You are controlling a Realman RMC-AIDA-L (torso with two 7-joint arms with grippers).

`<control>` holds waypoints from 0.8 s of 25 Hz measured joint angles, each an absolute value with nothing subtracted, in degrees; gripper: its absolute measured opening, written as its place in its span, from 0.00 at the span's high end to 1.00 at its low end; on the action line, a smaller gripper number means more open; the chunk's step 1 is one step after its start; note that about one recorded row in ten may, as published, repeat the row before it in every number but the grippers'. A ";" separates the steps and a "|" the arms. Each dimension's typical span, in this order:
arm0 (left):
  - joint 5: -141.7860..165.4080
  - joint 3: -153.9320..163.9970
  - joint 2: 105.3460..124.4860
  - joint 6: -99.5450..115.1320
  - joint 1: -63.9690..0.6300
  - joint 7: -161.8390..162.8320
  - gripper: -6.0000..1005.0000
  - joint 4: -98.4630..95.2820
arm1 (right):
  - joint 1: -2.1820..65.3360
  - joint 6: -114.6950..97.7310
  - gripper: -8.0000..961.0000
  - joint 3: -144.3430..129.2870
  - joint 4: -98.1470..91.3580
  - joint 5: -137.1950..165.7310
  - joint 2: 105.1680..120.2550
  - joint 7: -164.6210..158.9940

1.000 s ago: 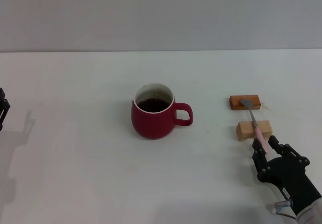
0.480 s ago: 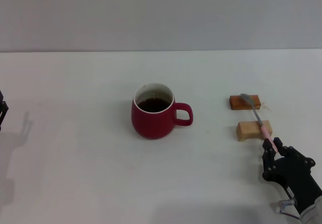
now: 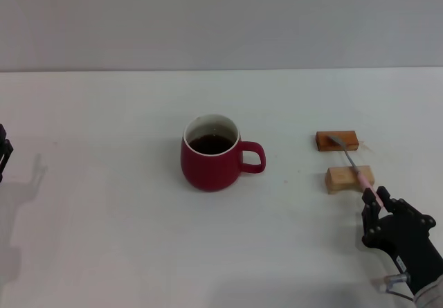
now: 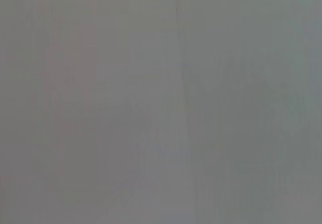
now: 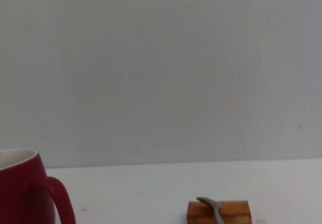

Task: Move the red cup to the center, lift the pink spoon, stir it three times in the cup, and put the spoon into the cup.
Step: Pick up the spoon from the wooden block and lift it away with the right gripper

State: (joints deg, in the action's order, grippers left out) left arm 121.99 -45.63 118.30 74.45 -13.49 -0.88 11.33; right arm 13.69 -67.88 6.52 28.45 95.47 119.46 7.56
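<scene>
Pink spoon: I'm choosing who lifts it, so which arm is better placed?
Right. The right gripper is at the pink spoon handle's end; the left gripper sits at the table's far left edge.

Left gripper (image 3: 3,152) cut off at the left edge, fingers unreadable, right gripper (image 3: 377,207) hiding the pink spoon (image 3: 354,169) handle's near end, red cup (image 5: 27,191) cropped in the right wrist view

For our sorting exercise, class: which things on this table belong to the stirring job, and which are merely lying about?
Part of the job: red cup with dark liquid; pink spoon, its handle end at the right claw; left claw, parked at the table's edge.

Lying about: the reddish-brown block and light block propping the spoon.
</scene>
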 joint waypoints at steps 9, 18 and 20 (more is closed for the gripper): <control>121.99 -45.50 118.39 74.48 -13.45 -0.88 0.16 11.26 | 12.94 -71.12 0.83 6.93 34.23 95.32 118.59 16.71; 121.99 -45.35 118.35 74.48 -13.45 -0.88 0.16 11.25 | 13.60 -73.36 0.85 7.47 39.46 95.51 115.83 19.89; 122.01 -45.34 118.34 74.49 -13.45 -0.87 0.16 11.25 | 13.55 -73.95 0.85 7.85 41.11 95.53 115.06 21.33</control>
State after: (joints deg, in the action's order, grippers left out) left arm 122.01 -45.34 118.34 74.49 -13.45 -0.87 11.25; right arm 13.55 -73.95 7.85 41.11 95.53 115.06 21.33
